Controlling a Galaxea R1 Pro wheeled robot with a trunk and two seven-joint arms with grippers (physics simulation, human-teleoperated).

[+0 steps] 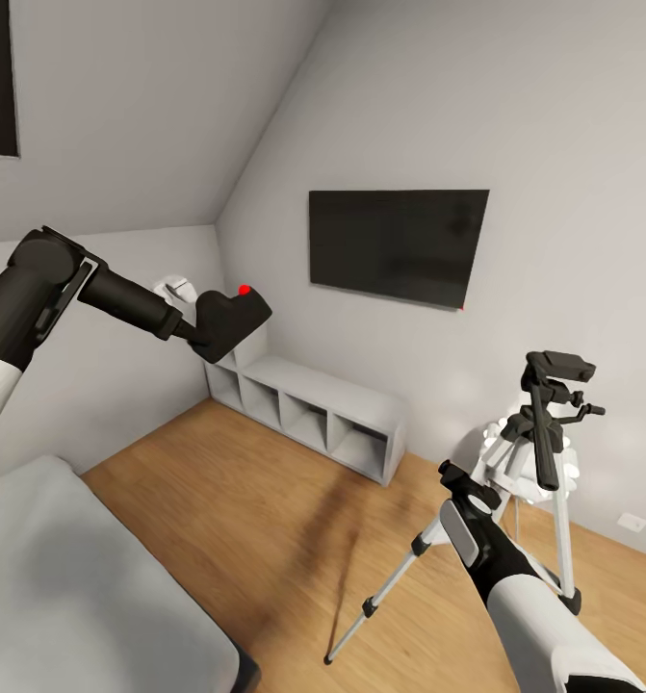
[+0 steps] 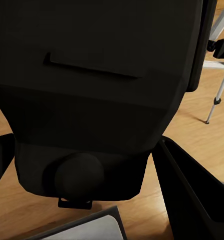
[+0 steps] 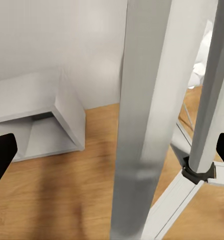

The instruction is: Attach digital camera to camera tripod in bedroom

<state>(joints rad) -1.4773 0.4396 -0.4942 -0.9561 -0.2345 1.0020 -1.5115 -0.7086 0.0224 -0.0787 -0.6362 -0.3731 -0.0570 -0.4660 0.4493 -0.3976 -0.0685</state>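
The black digital camera [image 1: 231, 322] with its red dot hung at nine o'clock; the silver-legged camera tripod [image 1: 544, 452] stood upright at four o'clock.

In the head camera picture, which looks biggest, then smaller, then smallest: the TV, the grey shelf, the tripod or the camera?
1. camera tripod, the tallest, though it stands nearer the lens.
2. TV and grey shelf: too alike to rank.
3. digital camera, smallest, held by the left gripper.
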